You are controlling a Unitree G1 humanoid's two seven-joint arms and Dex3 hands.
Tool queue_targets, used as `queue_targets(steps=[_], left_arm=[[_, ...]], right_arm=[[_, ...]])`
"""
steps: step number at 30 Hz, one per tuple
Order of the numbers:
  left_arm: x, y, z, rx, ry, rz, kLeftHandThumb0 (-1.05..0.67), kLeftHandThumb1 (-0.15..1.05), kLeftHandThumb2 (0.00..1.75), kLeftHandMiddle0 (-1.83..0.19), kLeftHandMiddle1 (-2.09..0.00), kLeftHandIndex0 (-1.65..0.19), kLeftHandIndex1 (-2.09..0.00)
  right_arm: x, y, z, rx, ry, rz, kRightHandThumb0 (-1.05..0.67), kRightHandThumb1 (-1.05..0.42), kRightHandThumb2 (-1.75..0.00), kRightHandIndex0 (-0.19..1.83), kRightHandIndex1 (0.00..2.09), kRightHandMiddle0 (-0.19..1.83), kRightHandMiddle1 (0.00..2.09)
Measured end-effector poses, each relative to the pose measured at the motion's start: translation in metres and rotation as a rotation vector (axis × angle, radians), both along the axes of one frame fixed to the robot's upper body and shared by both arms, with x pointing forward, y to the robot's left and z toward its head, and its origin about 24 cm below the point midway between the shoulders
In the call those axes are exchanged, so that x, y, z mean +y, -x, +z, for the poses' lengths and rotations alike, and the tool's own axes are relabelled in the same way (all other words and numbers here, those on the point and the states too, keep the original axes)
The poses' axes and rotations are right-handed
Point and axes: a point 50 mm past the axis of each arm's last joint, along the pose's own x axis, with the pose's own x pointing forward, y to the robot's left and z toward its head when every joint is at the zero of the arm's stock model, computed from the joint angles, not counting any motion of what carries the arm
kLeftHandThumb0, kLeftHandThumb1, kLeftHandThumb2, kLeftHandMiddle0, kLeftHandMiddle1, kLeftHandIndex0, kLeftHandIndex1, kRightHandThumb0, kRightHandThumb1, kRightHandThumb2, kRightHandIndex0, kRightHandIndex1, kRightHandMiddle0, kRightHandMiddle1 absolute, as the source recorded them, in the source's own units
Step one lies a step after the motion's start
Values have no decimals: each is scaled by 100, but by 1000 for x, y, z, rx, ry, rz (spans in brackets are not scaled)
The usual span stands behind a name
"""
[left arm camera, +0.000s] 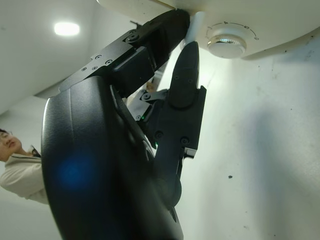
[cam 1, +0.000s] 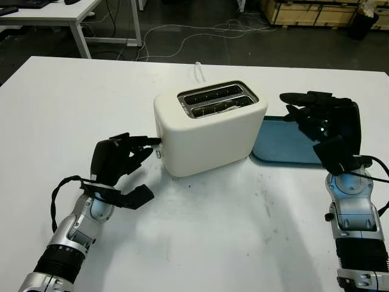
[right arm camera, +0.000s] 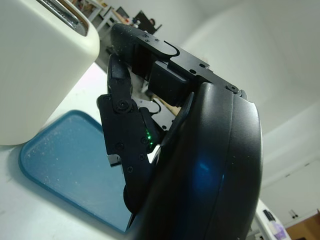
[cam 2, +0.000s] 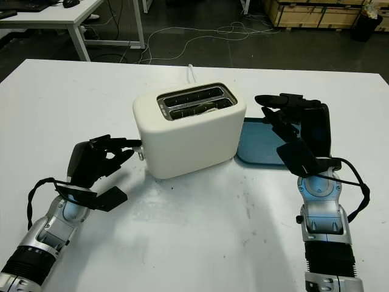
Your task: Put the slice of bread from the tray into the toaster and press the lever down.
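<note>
The cream toaster [cam 1: 209,137] stands mid-table. A pale slice of bread [cam 1: 223,106] sits low inside its nearer slot. My left hand [cam 1: 146,146] is at the toaster's left end. Its fingertips [left arm camera: 182,22] touch the small white lever [left arm camera: 196,22] just above the round dial [left arm camera: 227,42], and the thumb hangs apart below. The blue tray [cam 1: 285,146] lies right of the toaster with nothing on it. My right hand [cam 1: 304,112] hovers open over the tray's near right part, holding nothing.
The toaster's white cord [cam 1: 199,72] runs off the far table edge. Another table [cam 1: 55,12] and wooden crates [cam 1: 316,12] stand on the floor beyond. A person [left arm camera: 15,165] is off to the side in the left wrist view.
</note>
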Motion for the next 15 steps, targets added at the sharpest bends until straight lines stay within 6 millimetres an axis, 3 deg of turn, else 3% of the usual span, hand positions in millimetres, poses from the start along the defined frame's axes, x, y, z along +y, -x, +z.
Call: queue_targets(steps=[9,12,14,15], left_arm=[[0,0,3,-4,-25,-14,-27,92,18,-81,-127,-115,-2],[3,0,9,-20,-42,-33,-32,92,26,-75,-150,-124,-14],[8,-1,17,-12,-77,-50,-35,92,35,-70,-169,-95,-96],[10,-3,22,-2,-103,-61,-35,92,36,-70,-172,-86,-121]], right_arm=[[1,1,4,-13,3,4,-27,-92,-19,95,92,119,0],[1,2,4,-12,3,3,-25,-92,-19,95,89,118,0],[1,2,4,-12,3,3,-24,-92,-19,95,88,118,0],[1,2,4,-11,3,3,-23,-92,-19,96,88,118,0]])
